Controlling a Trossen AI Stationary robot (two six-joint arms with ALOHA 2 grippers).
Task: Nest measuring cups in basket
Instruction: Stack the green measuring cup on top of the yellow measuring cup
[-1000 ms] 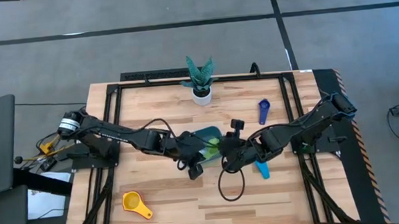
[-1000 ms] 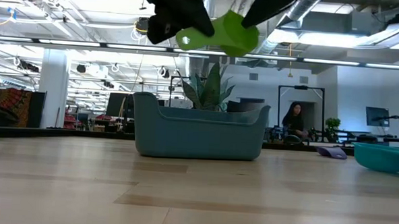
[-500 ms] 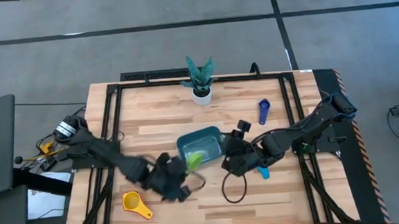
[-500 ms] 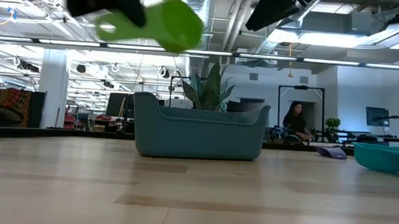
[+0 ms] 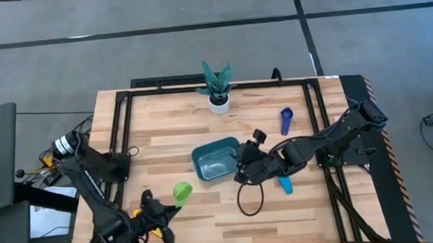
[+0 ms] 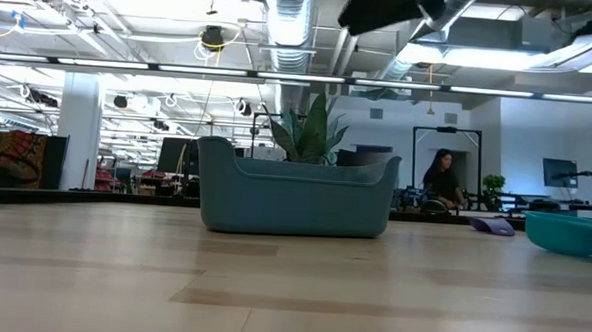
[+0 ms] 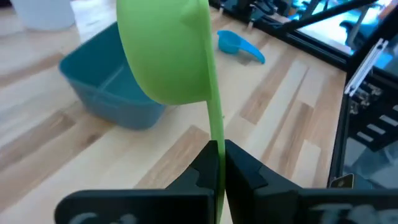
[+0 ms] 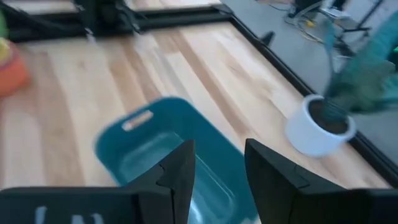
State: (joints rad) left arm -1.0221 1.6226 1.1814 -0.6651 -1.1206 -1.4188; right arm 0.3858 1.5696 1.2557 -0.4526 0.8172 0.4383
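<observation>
Fingers of the left gripper [image 7: 217,163] pinch the thin handle of the green plastic measuring cup [image 5: 182,191], holding it near the bench's front edge, apart from the teal plastic basket [image 5: 216,158], probably for repositioning. Beyond, the right gripper [image 8: 214,163] hovers over that basket, fingers apart and empty.

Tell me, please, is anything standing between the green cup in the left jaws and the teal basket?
Nothing visible does. The left gripper holds the green cup by its handle, and only bare wooden table lies between it and the basket.
</observation>
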